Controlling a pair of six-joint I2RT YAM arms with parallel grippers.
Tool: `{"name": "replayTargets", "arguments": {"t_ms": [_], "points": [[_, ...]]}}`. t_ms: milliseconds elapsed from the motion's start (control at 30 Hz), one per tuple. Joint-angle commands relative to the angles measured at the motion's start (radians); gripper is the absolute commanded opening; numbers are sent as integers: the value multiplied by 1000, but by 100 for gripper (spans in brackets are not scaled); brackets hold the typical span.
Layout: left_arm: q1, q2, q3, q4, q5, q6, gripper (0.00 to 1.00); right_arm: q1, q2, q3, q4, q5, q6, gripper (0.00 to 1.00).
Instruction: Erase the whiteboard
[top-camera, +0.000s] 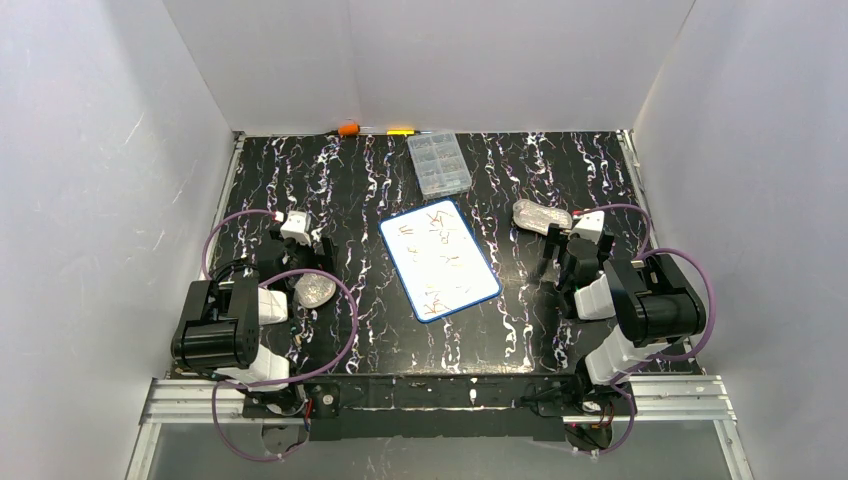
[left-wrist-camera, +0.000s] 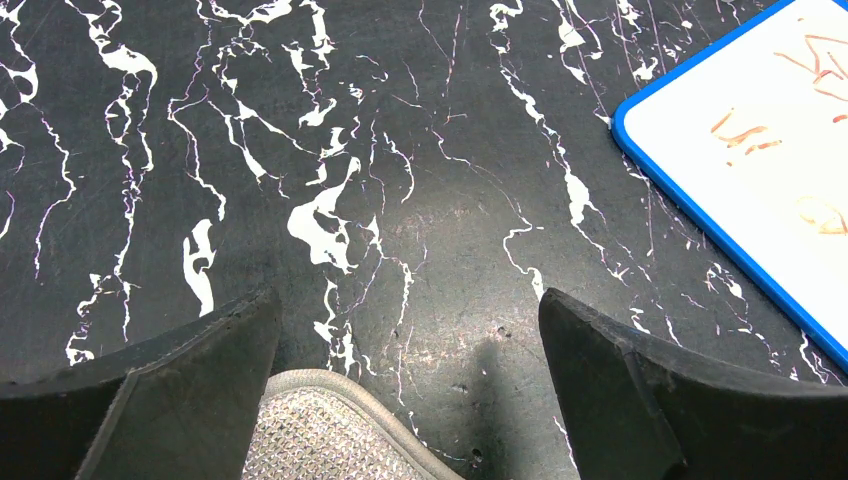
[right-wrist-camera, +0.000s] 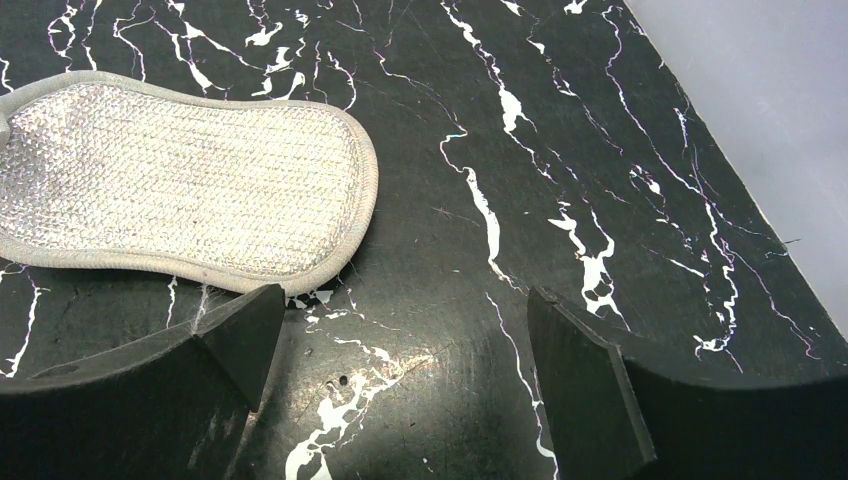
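The whiteboard (top-camera: 440, 258) is laid flat and askew on the black marbled bench (top-camera: 350, 190), and reddish-brown scribbles are seen across its face. Left of the whiteboard, the left tool (left-wrist-camera: 408, 300) is pointed down at the bench, its jaws spread wide and nothing gripped; a silvery mesh pad (left-wrist-camera: 320, 430) is seen by its left finger. Right of the whiteboard, the right tool (right-wrist-camera: 405, 295) is likewise spread wide and empty, and a 2nd mesh pad (right-wrist-camera: 180, 190) is laid just beyond its left finger. Beyond the whiteboard's far edge, a clear compartment box (top-camera: 439, 163) is set.
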Motion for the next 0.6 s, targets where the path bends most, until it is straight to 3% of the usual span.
{"name": "replayTargets", "arguments": {"t_ms": [0, 333, 367, 433, 533, 567], "points": [[3, -18, -1, 15, -5, 8, 99, -3, -11, -1, 49, 2, 1, 100], [9, -31, 12, 2, -22, -9, 99, -3, -76, -1, -2, 39, 26, 100], [19, -56, 38, -67, -28, -22, 99, 5, -113, 7, -18, 57, 11, 100], [29, -126, 148, -306, -46, -39, 99, 21, -209, 74, -236, 120, 32, 100], [30, -179, 349, -694, -30, 15, 99, 18, -307, 264, -642, 291, 260, 100], [30, -185, 409, -797, -32, 34, 99, 8, -314, 315, -747, 371, 411, 100]]}}
